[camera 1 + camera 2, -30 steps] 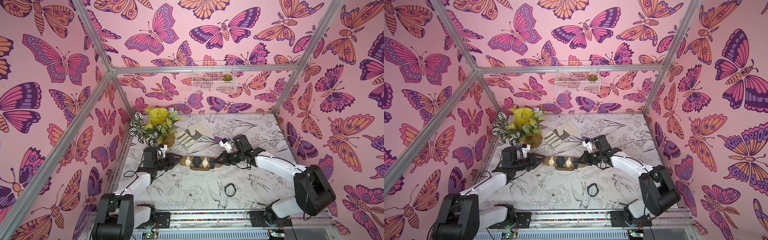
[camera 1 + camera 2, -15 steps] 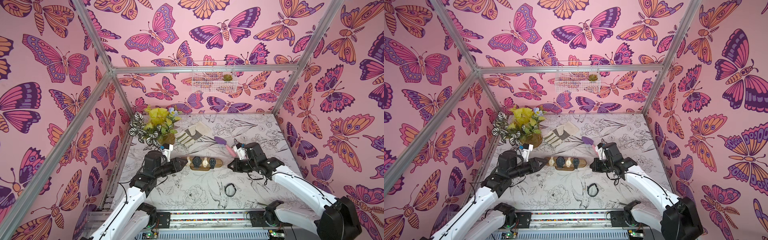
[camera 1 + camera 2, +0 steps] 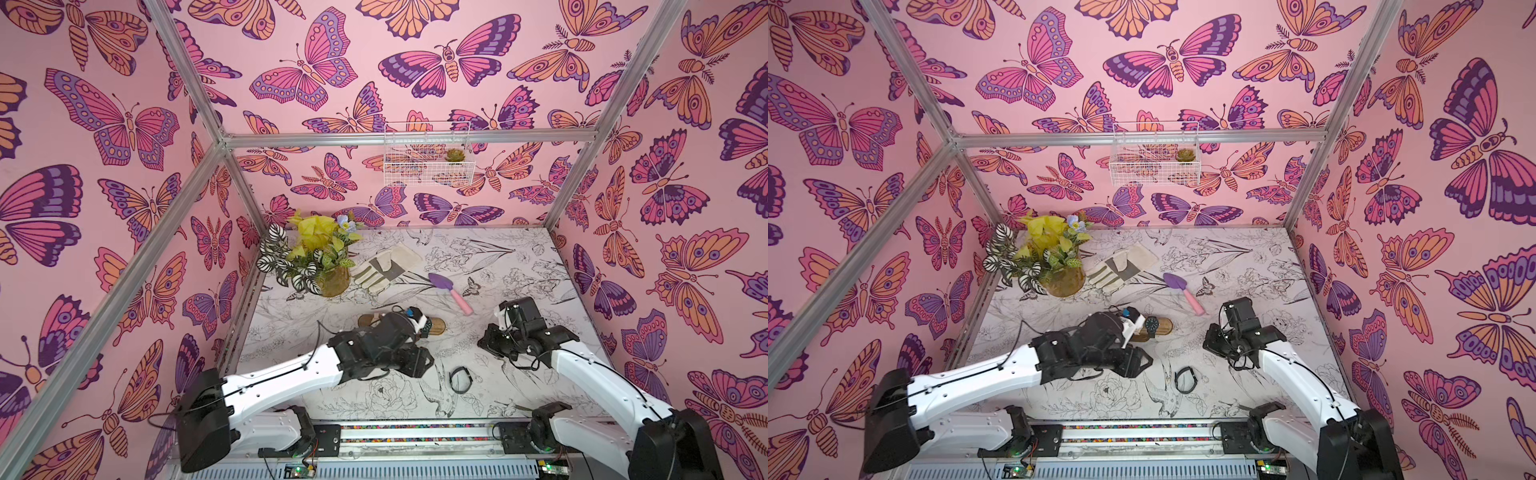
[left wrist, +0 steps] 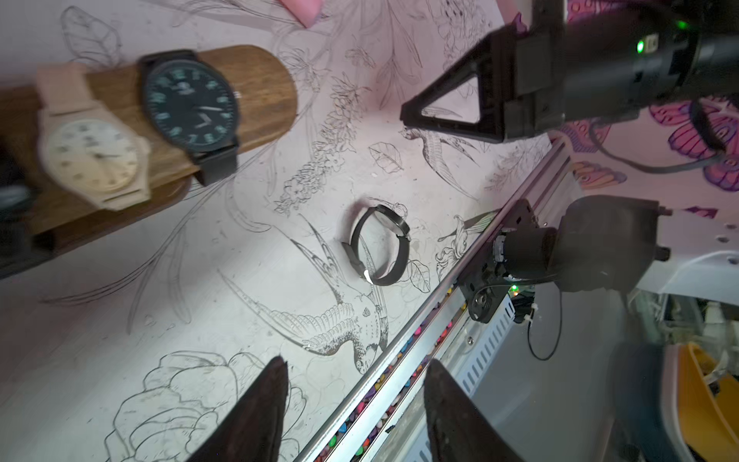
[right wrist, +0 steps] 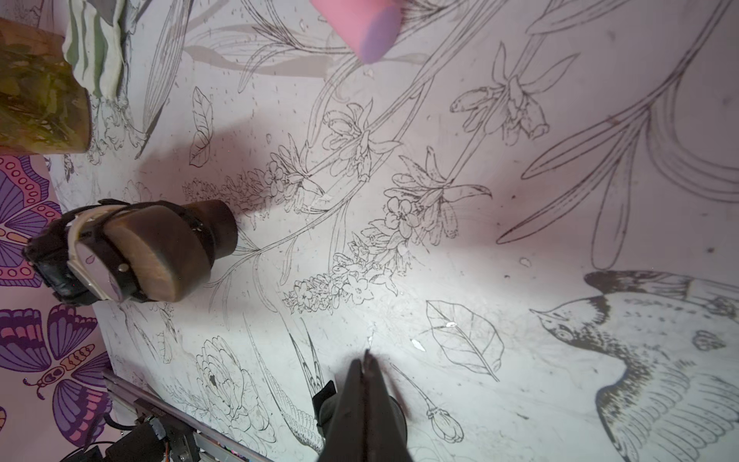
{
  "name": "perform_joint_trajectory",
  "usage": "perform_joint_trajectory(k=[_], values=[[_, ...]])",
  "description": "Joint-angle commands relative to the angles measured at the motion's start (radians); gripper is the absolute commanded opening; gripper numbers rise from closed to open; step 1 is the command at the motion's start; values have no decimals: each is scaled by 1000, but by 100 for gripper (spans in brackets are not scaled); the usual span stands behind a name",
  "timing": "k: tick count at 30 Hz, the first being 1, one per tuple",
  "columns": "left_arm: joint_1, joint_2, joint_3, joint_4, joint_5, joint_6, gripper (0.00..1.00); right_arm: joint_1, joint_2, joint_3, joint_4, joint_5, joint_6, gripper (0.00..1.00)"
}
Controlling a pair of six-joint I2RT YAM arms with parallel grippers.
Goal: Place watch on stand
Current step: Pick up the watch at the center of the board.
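**On the counter, near the front rail: one watch [image 4: 378, 245] not yet hung**

Beside the rail at the robot's edge of the counter [image 3: 511, 266] lies the watch, on its side, its black strap fastened into a closed loop. Nothing touches it. The closed loop matters, I judge: it can only go onto the stand [image 4: 256, 92] by sliding over a rounded end.

That end is bare. A dark-dial watch [image 4: 190, 108] sits next to the bare stretch and a cream watch [image 4: 94, 160] beside that, both strapped round the bar, so the free wood beyond the dark dial is the likely seat. The arm hides the middle of the bar in both top views.

Left pincer [image 4: 356, 380] is empty, with its jaws parted and daylight between them. In the wrist view the watch lies ahead of its fingers [image 4: 276, 396], close but apart, which reads as lining up for a pick.

Right pincer [image 5: 366, 362] is pressed shut on nothing, low over bare counter off the stand's free end (perhaps kept clear so the other arm has room).
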Motion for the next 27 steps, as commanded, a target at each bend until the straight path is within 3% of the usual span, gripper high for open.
perform_joint_trajectory(k=[1, 17, 27], values=[[-68, 121, 94, -101, -84, 81, 54, -13, -7, -7, -27, -7, 9, 5], [-180, 450, 373, -222, -31, 175, 51, -94, -56, -68, -15, -37, -3, 5], [-189, 560, 440, -277, -47, 200, 50, -105, -35, -75, 4, -50, -11, 6]])
